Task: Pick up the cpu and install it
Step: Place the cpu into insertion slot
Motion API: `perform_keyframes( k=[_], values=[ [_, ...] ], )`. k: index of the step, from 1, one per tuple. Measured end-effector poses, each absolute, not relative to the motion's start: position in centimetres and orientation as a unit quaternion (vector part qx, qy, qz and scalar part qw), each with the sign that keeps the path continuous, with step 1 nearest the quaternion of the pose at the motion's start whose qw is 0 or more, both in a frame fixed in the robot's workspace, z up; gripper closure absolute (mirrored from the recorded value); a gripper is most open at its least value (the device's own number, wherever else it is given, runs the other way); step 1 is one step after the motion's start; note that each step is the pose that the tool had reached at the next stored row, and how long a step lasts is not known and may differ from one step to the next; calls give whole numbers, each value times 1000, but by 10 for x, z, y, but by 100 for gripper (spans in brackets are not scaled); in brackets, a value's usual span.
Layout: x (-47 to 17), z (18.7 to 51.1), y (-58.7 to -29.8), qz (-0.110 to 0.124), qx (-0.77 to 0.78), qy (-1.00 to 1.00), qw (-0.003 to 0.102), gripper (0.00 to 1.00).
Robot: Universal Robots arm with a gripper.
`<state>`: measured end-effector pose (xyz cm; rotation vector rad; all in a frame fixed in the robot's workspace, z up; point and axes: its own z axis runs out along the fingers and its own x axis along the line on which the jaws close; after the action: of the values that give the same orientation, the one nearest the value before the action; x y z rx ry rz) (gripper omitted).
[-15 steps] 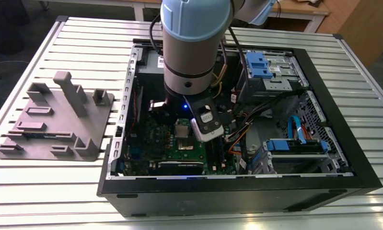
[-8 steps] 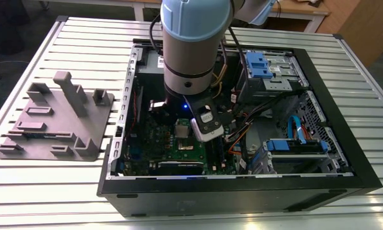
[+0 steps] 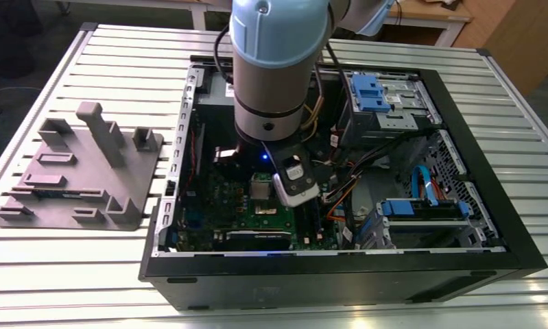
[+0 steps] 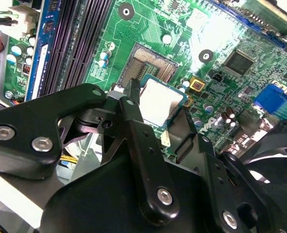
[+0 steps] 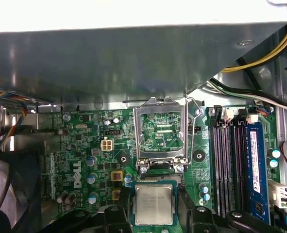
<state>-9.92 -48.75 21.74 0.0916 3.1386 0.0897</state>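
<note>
The cpu is a small square chip with a silvery metal top, and my gripper is shut on it, one black finger on each side. It hangs level just over the open socket on the green motherboard. The socket's metal load plate is flipped up beside it. In the second wrist view the cpu sits between the fingers of the gripper, partly covering the socket. In the exterior view the gripper reaches down into the black computer case.
Black memory slots and a blue one run beside the socket. A grey metal case wall and a fan stand close by. Coloured cables and drive cages fill the case. A grey fixture tray lies at the exterior view's left.
</note>
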Motion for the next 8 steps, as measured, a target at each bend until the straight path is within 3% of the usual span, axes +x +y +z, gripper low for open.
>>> perform_keyframes(
  k=[8],
  values=[
    [-99, 216, -488, 30, 29, 999, 0, 53]
  ],
)
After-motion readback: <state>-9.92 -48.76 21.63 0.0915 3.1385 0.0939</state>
